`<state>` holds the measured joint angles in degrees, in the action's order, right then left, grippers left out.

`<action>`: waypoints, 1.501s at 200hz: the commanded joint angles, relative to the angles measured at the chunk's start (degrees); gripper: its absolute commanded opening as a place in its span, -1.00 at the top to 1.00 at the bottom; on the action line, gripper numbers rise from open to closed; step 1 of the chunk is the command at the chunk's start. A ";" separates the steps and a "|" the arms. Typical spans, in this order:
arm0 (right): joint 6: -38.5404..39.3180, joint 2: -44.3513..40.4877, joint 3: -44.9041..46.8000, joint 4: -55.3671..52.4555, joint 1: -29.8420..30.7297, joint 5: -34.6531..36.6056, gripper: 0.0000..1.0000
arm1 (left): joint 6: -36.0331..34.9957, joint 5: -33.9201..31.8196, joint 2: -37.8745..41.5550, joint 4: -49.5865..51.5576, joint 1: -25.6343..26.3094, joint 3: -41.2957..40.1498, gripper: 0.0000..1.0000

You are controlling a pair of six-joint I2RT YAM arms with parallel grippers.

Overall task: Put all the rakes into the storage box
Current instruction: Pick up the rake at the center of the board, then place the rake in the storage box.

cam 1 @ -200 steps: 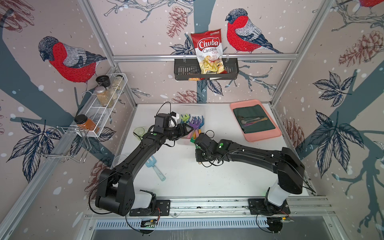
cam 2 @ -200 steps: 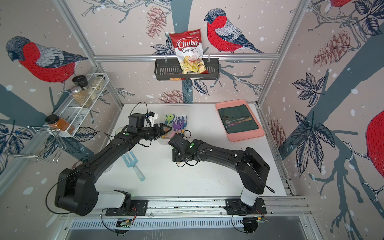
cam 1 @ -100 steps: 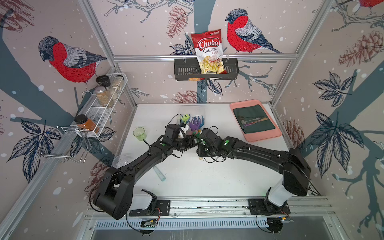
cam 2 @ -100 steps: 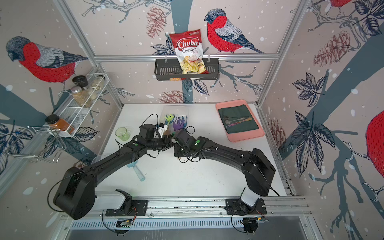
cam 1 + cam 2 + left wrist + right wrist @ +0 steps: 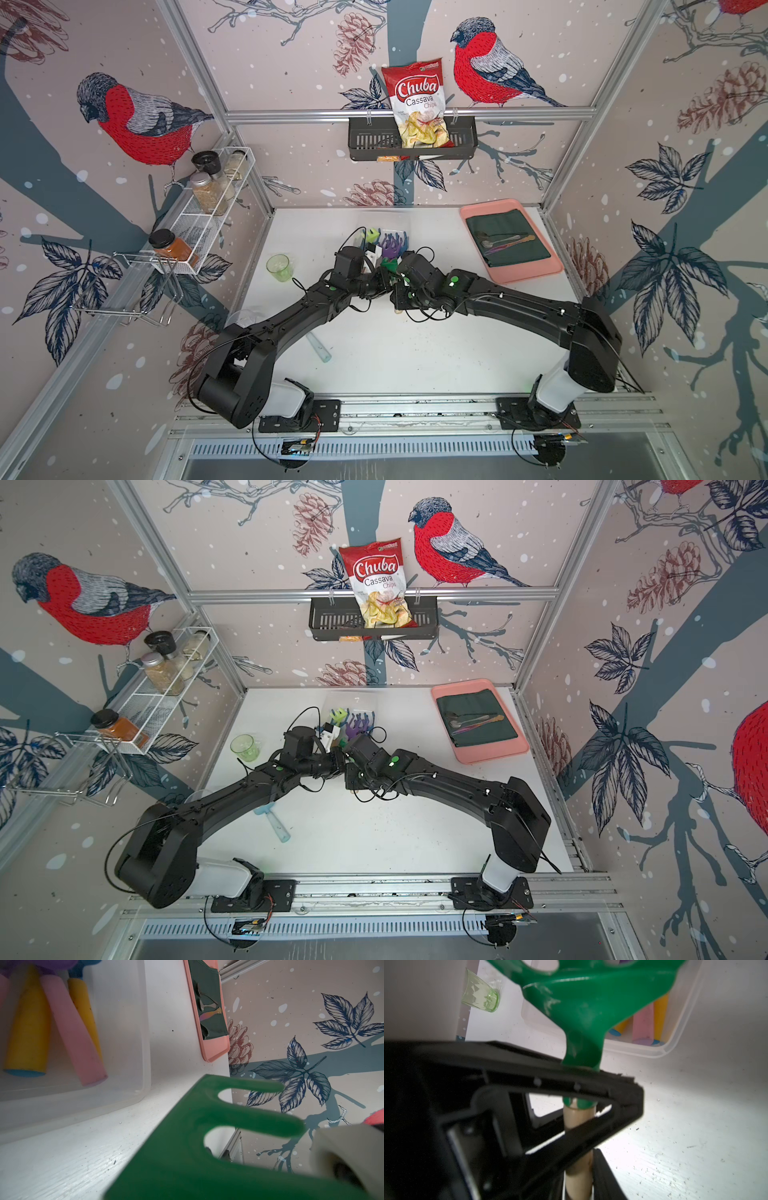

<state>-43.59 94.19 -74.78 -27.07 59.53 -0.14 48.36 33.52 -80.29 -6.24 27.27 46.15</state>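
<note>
The green-headed, wooden-handled toy rake point(image 5: 581, 1012) hangs just short of the clear plastic storage box point(image 5: 147, 1043), head toward it. Its handle runs between the right gripper's point(image 5: 583, 1124) jaws, and the left gripper point(image 5: 381, 279) meets the head. Which pair pinches it, I cannot tell.

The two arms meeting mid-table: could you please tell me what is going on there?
Both arms meet just short of the storage box, with the green rake between them. Its wooden handle runs between the fingers of the right gripper, and its head sits close against the left gripper. Which one actually grips it is unclear. The rake is not in the box yet, and the box already holds toy tools with yellow and pink handles.
</note>
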 commanded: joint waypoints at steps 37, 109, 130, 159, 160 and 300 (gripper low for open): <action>-0.16 -5.55 2.61 1.74 -0.38 0.87 -0.60 | -9.33 1.98 -7.58 10.41 -5.11 12.95 0.98; -2.72 -16.90 13.77 6.27 -1.87 0.14 -0.67 | -25.27 -3.58 -29.79 33.11 -12.61 44.34 0.98; -2.73 -18.83 16.37 6.55 -2.92 -0.20 -0.67 | -26.88 -5.26 -34.83 36.47 -12.96 49.86 0.98; -2.64 -20.70 20.13 7.41 -4.29 -1.28 -0.68 | -26.88 -6.12 -38.84 35.94 -13.10 51.72 0.98; -2.64 -20.75 20.25 7.44 -4.31 -1.41 -0.68 | -26.90 -6.24 -38.95 35.94 -13.06 51.74 0.98; -2.68 -23.96 25.20 9.75 -5.91 -3.55 -0.68 | -25.52 -8.73 -43.28 32.77 -13.13 50.94 0.09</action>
<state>-45.39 70.83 -49.93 -19.03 53.60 -3.46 22.57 25.43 -124.88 27.70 14.24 97.47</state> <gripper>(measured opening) 0.841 0.352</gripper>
